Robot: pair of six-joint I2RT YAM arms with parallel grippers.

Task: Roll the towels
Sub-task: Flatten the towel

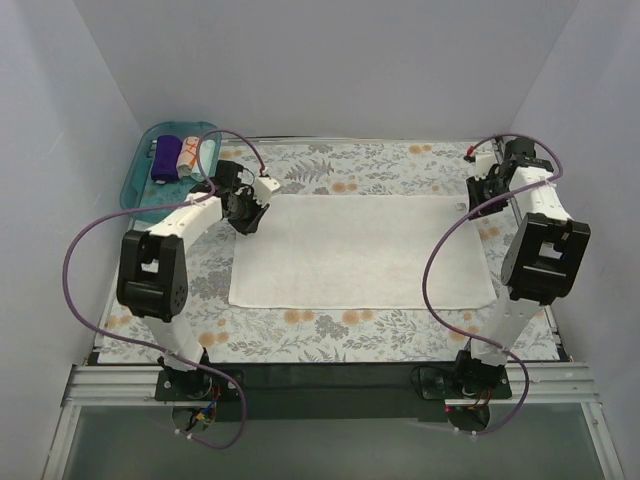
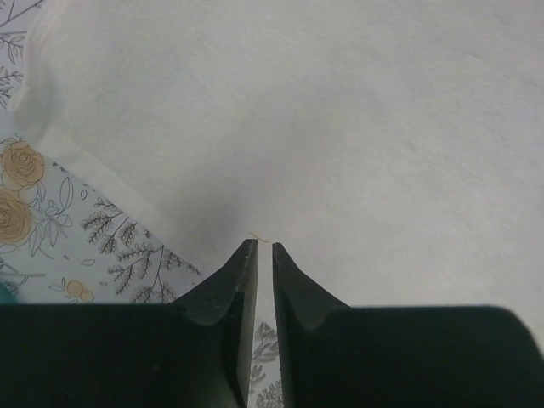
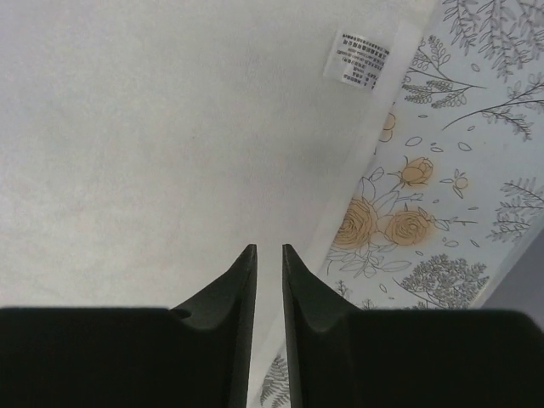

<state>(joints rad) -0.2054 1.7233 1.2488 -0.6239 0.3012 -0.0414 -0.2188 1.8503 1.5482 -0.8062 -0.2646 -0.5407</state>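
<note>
A large white towel lies flat on the floral sheet. My left gripper hovers over the towel's far left corner, jaws nearly together with nothing between them; in the left wrist view the towel and its hem show below the tips. My right gripper is over the far right corner, jaws also nearly together and empty; in the right wrist view the towel and its label show. A dark purple roll and a white-orange roll lie in the tray.
The teal plastic tray sits at the far left corner of the table. White walls enclose the left, back and right. Purple cables loop off both arms. A metal rail runs along the near edge.
</note>
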